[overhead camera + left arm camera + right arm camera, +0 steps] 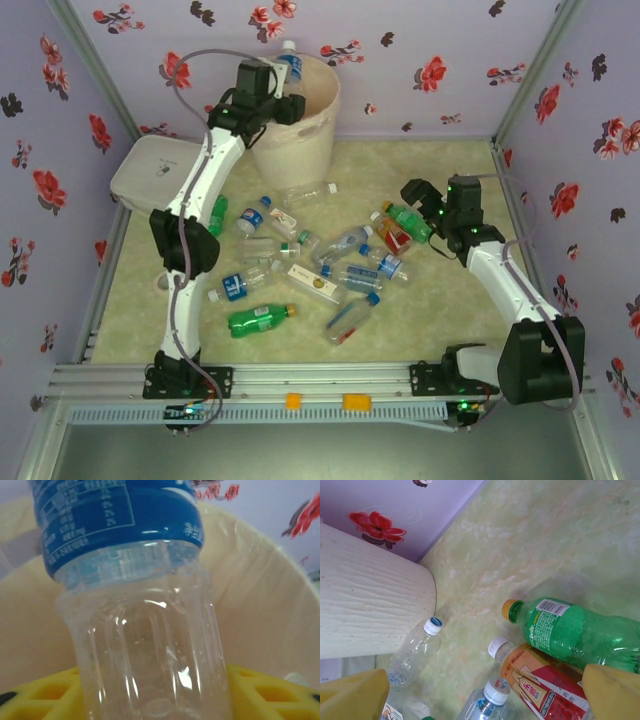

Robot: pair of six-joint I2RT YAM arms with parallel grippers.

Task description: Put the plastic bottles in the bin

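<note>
My left gripper (pixel 284 102) is opening around a clear bottle with a blue label (pixel 291 66), over the open mouth of the cream bin (pixel 300 135). In the left wrist view the bottle (pixel 145 630) stands between the yellow fingers (pixel 270 695), with the lined bin wall (pixel 260 605) behind it. My right gripper (pixel 421 194) hangs open above a green bottle (pixel 411 222). Below the right gripper (pixel 485 685) lie the green bottle (pixel 575 632), a reddish bottle (pixel 540 682) and a clear white-capped bottle (pixel 487 700). Another clear bottle (pixel 415 652) rests against the bin (pixel 370 610).
Several more bottles are scattered over the table's middle, among them a green one (pixel 260 318) and a white carton (pixel 313 284). A flat white rounded box (pixel 150 165) sits at the back left beside the bin. Flowered walls close in the back and both sides.
</note>
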